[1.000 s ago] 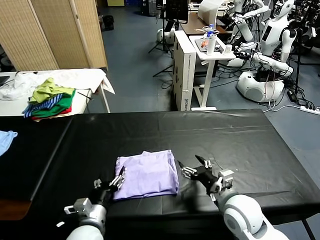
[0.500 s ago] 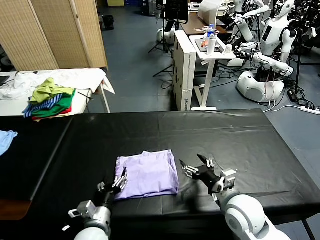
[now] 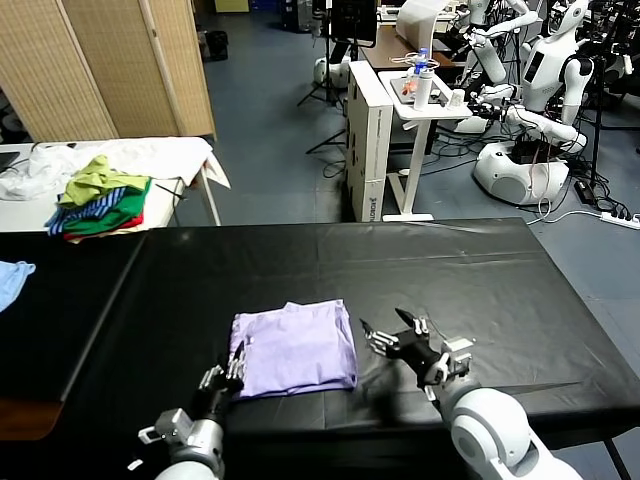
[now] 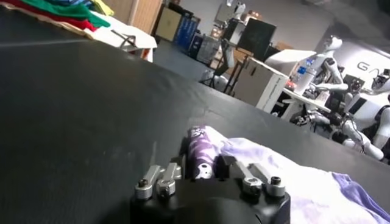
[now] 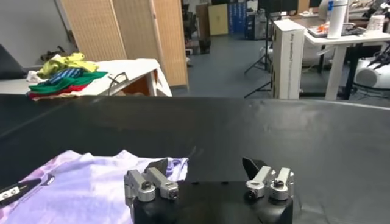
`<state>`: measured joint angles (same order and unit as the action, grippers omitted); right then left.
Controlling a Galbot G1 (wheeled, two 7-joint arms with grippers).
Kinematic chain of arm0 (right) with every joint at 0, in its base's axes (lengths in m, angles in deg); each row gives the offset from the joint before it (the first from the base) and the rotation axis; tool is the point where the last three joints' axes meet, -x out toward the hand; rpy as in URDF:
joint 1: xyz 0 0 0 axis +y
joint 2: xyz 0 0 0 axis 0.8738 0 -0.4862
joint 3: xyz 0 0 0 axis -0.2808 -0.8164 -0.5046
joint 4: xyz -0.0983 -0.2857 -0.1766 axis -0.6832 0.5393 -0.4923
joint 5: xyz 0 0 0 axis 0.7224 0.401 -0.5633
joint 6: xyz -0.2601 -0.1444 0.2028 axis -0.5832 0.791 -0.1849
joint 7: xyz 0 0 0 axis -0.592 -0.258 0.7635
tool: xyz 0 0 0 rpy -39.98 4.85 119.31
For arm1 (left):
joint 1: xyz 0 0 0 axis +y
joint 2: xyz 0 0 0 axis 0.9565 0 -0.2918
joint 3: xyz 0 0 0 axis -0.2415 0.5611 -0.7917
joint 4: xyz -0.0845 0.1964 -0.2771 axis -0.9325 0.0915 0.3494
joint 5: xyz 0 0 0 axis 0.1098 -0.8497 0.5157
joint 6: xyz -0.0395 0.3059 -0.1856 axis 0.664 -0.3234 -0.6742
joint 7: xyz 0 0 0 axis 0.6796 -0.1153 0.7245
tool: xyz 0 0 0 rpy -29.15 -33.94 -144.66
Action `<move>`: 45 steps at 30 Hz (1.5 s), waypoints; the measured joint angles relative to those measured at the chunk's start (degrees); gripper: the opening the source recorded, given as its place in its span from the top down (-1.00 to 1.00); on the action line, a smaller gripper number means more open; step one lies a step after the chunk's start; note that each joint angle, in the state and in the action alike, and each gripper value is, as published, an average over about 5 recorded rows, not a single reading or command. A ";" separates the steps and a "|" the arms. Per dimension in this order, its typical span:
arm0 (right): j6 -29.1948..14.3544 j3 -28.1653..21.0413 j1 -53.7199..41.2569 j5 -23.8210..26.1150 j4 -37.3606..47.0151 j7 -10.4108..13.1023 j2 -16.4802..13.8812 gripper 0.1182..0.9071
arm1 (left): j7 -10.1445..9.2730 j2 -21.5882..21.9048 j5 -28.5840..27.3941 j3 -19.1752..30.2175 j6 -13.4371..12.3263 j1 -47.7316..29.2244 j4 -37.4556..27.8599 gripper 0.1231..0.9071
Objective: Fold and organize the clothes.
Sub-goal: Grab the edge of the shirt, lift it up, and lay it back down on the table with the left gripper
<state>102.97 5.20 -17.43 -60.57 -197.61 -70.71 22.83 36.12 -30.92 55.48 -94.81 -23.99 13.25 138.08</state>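
The clothes are one pale lavender T-shirt point(image 3: 296, 348), folded into a rough square near the front of the black table point(image 3: 470, 270). My left gripper point(image 3: 228, 372) is at the shirt's left edge. In the left wrist view that gripper point(image 4: 206, 159) is closing on a bunched fold of the T-shirt point(image 4: 292, 182) that shows the darker purple print. My right gripper point(image 3: 396, 340) hovers just off the shirt's right edge. In the right wrist view it point(image 5: 206, 165) stands open with only black table between its fingers, and the T-shirt point(image 5: 91, 182) lies beside one finger.
A pile of green, yellow and striped clothes point(image 3: 100, 195) lies on a white side table at the back left. A light blue cloth point(image 3: 12, 278) sits at the far left edge. A white cart point(image 3: 415, 110) and other robots point(image 3: 540, 90) stand beyond the table.
My left gripper has slid forward onto the shirt's left edge and is closing on the fabric. The right gripper has stayed open and barely shifted.
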 joint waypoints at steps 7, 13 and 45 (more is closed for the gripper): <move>0.00 0.51 -0.03 0.00 0.21 -0.05 -0.11 -1.00 | 0.29 -0.02 1.54 -0.19 0.40 -0.55 -0.54 0.87; -0.27 1.79 0.06 -0.02 0.94 -0.21 -0.19 -1.00 | 0.81 2.21 -1.91 -1.49 0.98 -1.47 0.03 0.86; -1.39 2.86 -0.53 1.51 3.99 -0.65 1.98 -1.00 | -0.50 36.47 0.22 -28.00 2.77 9.58 9.20 0.86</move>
<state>101.58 8.06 -17.95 -59.06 -193.62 -71.35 24.81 35.62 5.55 55.70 -122.81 -21.22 22.84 147.28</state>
